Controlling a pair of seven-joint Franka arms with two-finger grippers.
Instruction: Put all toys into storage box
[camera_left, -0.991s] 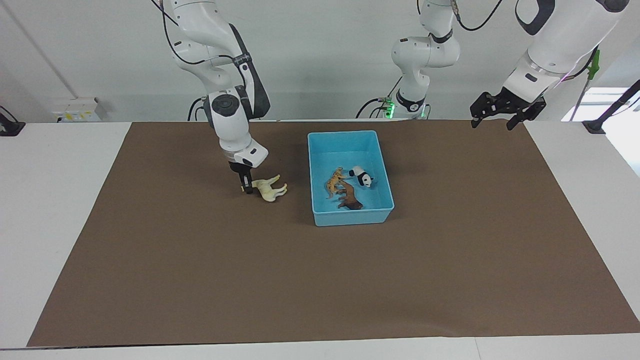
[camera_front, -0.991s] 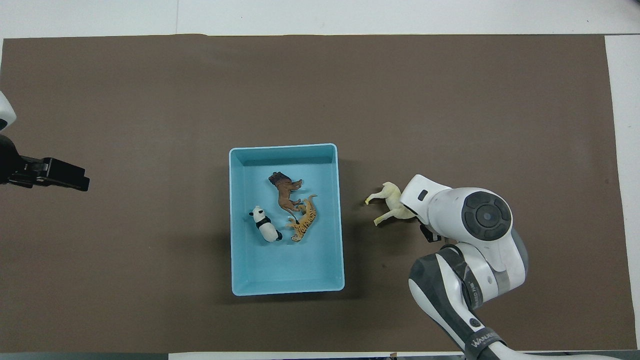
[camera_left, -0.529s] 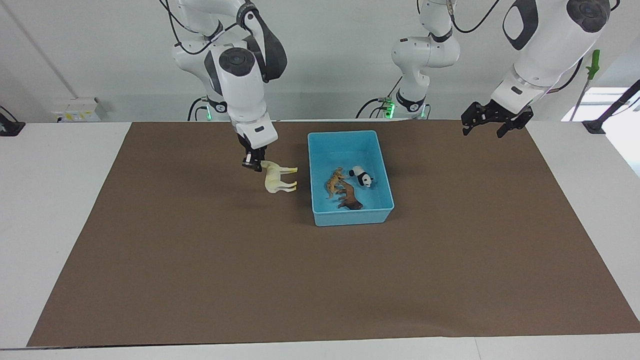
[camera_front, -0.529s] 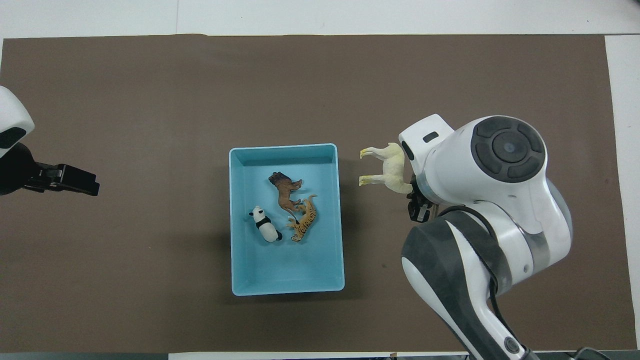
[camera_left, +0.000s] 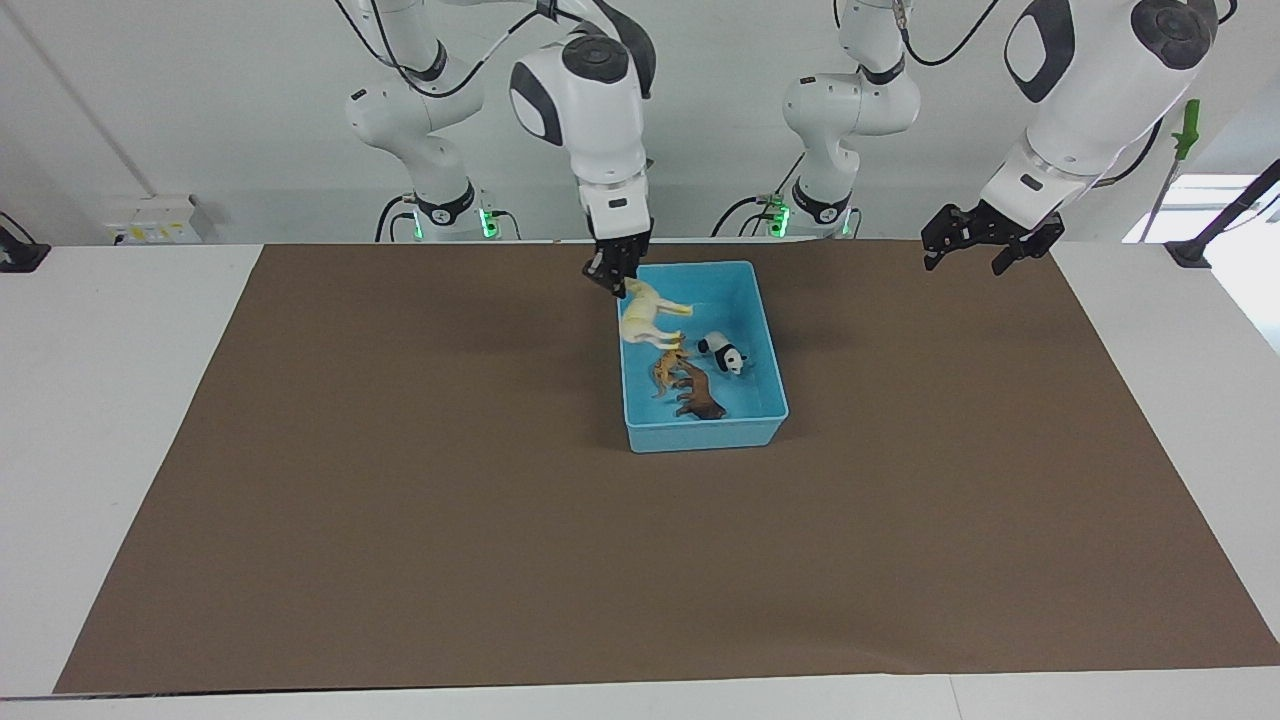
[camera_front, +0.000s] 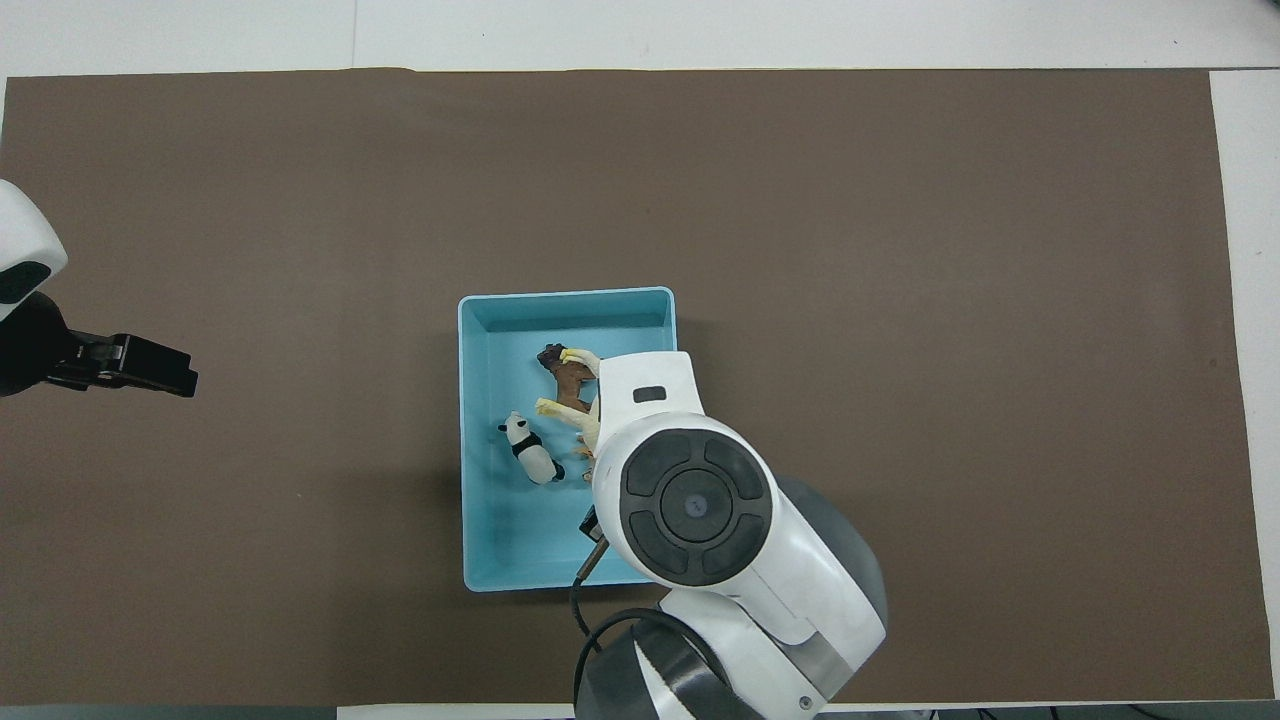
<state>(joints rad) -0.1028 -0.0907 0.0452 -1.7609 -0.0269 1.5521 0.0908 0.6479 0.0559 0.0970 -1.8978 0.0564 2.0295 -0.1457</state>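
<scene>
The right gripper, clamping the cream horse over the storage box at its twelve o'clock wall, risks dropping it outside.

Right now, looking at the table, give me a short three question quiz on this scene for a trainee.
1. True or false: the cream horse hangs from the right gripper over the storage box.
2. How many toys lie on the box floor? A) two B) three C) four
3. Fill in: the left gripper waits over the ____ mat's edge.

Key: 1 true. 2 B: tiger, panda, brown maned animal. 3 brown.
</scene>
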